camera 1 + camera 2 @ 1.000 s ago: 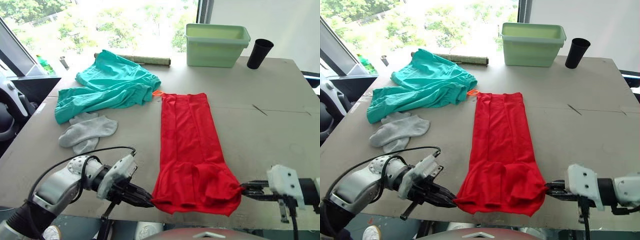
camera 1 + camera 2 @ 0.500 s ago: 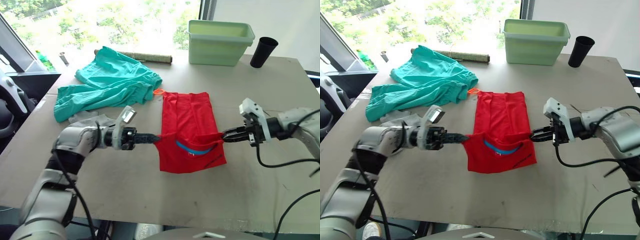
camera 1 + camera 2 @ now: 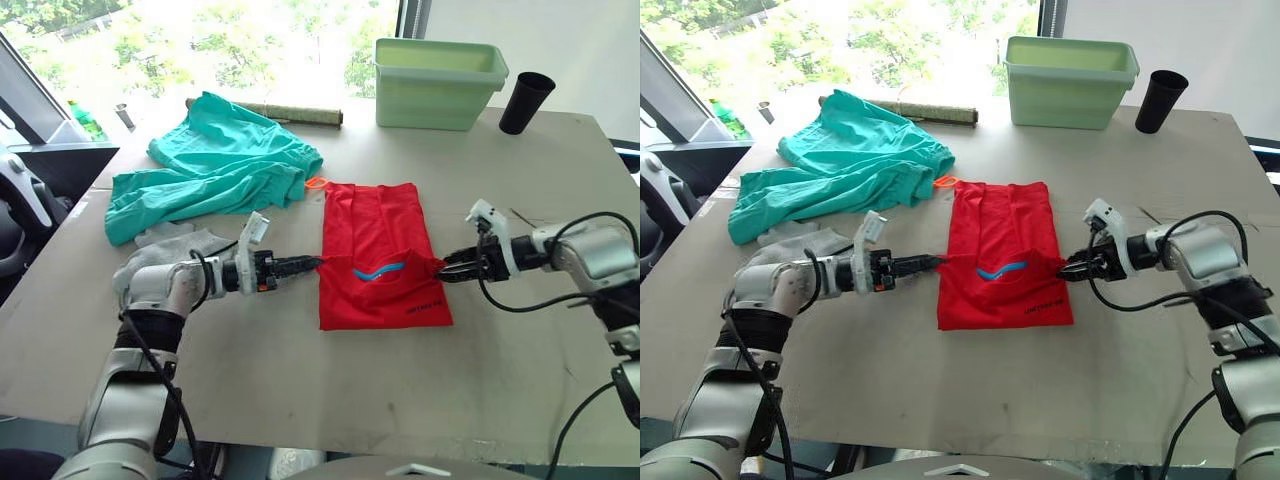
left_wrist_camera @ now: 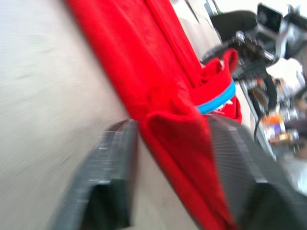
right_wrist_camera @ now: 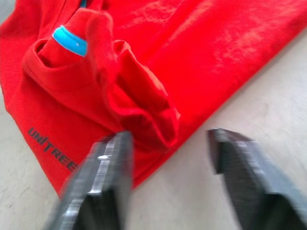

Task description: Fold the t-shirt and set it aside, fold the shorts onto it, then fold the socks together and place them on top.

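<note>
The red t-shirt (image 3: 378, 262) lies folded in half on the table's middle, its blue neck label showing on top. My left gripper (image 3: 312, 262) sits at the shirt's left edge; in the left wrist view it (image 4: 172, 127) stands open, with a red fold lying loose between the fingers. My right gripper (image 3: 444, 270) is at the shirt's right edge, and it (image 5: 170, 139) is open too, a bunched corner of cloth lying by one finger. The teal shorts (image 3: 220, 170) lie crumpled at the back left. The grey socks (image 3: 175, 243) lie in front of them, partly behind my left arm.
A pale green bin (image 3: 438, 85) and a black cup (image 3: 524, 103) stand at the back right. A rolled mat (image 3: 285, 113) lies along the far edge behind the shorts. Bare table (image 3: 520, 340) stretches in front of and right of the shirt.
Both grippers carried the shirt's near collar end away from me, folding it in half, then opened. The folded-over layer lies on the rest of the shirt, its corners still bunched.
</note>
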